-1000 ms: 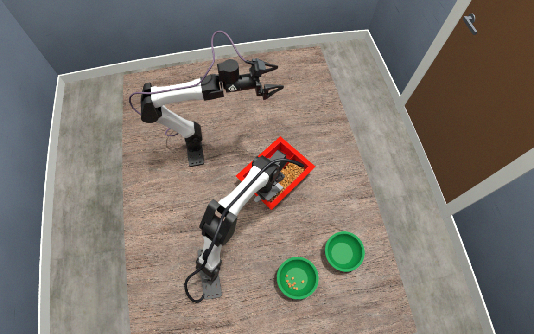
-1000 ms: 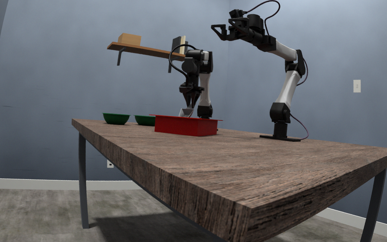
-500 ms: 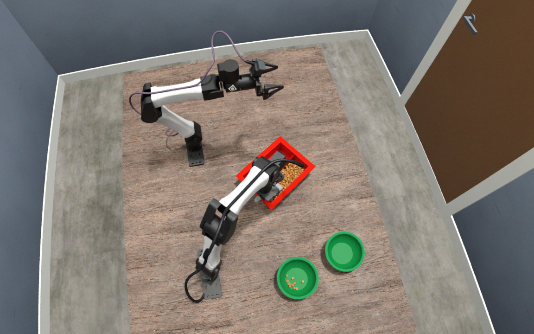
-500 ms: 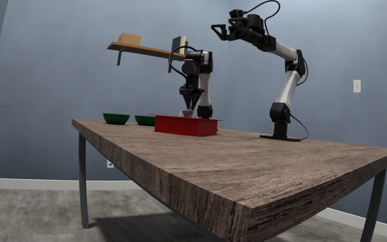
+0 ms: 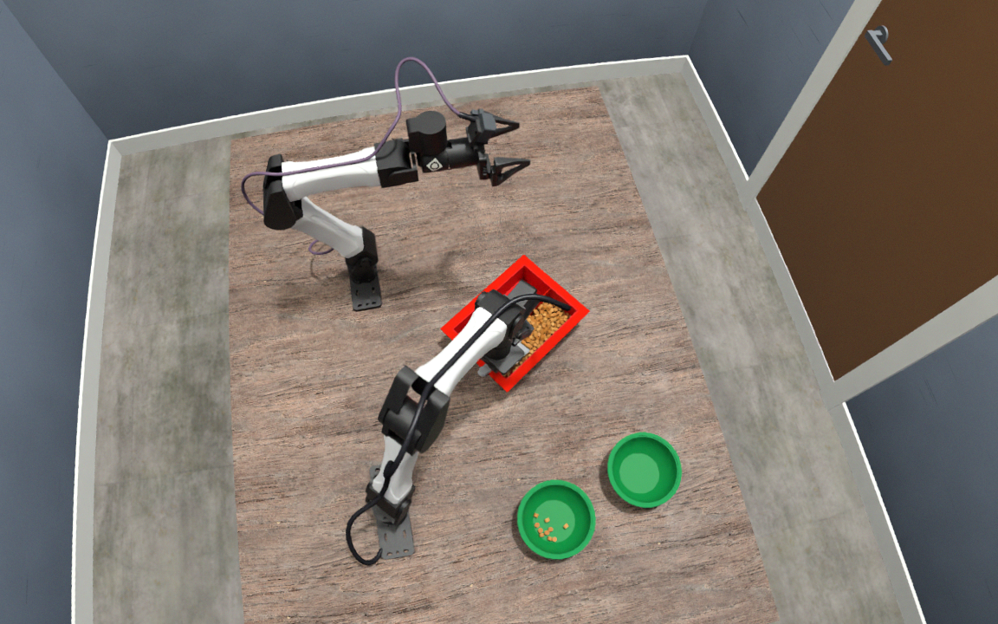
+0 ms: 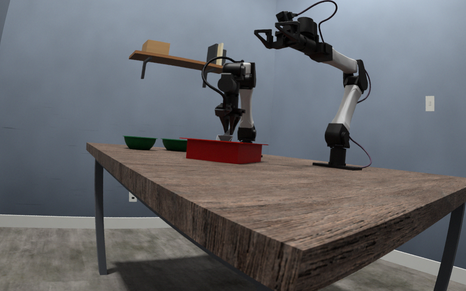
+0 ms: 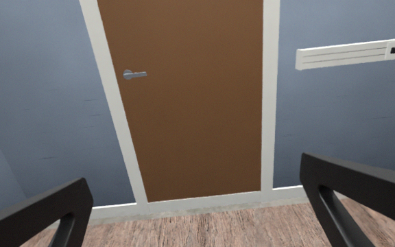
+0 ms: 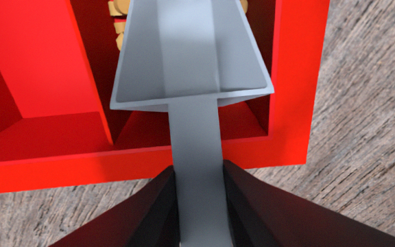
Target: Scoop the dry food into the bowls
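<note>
My right gripper (image 8: 199, 175) (image 6: 228, 133) is shut on the scoop's handle. The grey scoop (image 8: 190, 62) (image 6: 224, 138) sits partly inside the food side of the red box (image 5: 551, 341) (image 6: 212, 150) (image 8: 293, 86), with its handle across the end rim. The visible part of its pan is bare; its front is cut off. Brown food (image 5: 545, 324) (image 8: 120, 7) lies beyond and beside it. One green bowl (image 5: 591, 519) (image 6: 174, 144) holds several pieces; the other green bowl (image 5: 644, 470) (image 6: 139, 142) is empty. Both stand upright. My left gripper (image 5: 523, 144) (image 6: 266, 28) (image 7: 194, 177) is open and empty, high above the table.
A divider (image 8: 88, 73) splits the box; its other compartment (image 8: 43, 68) shows bare red floor. The right arm (image 5: 460, 348) reaches over the box and hides part of it. The bowls stand apart from the box, near the table's side edge.
</note>
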`<action>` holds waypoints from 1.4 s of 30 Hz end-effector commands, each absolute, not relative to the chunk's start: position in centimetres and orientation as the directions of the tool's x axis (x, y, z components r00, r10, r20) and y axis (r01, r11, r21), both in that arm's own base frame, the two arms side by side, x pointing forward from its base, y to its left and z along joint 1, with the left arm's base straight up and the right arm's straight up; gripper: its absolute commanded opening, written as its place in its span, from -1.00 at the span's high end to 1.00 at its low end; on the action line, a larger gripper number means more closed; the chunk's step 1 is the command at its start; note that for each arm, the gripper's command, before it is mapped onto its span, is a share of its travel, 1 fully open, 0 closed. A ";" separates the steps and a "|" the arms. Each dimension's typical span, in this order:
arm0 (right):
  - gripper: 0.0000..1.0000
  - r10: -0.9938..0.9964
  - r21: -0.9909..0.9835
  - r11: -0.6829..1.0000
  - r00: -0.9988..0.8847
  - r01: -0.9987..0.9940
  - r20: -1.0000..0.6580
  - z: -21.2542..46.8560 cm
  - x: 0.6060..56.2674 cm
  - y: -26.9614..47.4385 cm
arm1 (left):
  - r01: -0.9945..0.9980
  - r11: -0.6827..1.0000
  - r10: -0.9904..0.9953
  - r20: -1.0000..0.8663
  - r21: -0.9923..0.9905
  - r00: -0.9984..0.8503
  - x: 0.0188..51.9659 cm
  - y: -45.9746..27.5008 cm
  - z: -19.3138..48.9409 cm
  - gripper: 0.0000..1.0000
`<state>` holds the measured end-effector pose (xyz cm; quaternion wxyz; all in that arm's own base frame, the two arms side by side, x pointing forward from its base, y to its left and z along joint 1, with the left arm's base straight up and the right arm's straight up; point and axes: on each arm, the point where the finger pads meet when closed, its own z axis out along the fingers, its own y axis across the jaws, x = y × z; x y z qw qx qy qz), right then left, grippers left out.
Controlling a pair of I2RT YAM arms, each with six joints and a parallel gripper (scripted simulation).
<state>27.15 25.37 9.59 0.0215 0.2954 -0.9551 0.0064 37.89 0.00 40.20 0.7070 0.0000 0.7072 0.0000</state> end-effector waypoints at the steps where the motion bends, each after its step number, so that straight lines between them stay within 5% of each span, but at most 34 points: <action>1: 1.00 -0.564 0.008 0.826 -0.826 -0.564 0.016 10.3 28.3 25.9 | 0.000 1.000 -0.001 -1.000 -0.001 0.025 37.6 0.0 41.3 -1.00; 29: 1.00 -0.561 0.013 0.826 -0.825 -0.563 -0.073 11.7 30.5 27.6 | 0.000 1.000 -0.001 -1.000 -0.001 0.025 37.6 0.0 41.3 -1.00; 30: 1.00 -0.561 0.014 0.826 -0.823 -0.564 -0.095 12.5 30.6 27.6 | 0.000 1.000 -0.001 -1.000 -0.001 0.025 37.6 0.0 41.3 0.47; 42: 1.00 -0.561 0.014 0.826 -0.823 -0.564 -0.095 12.5 30.6 27.6 | 0.000 1.000 -0.001 -1.000 -0.001 0.025 37.6 0.0 41.3 0.47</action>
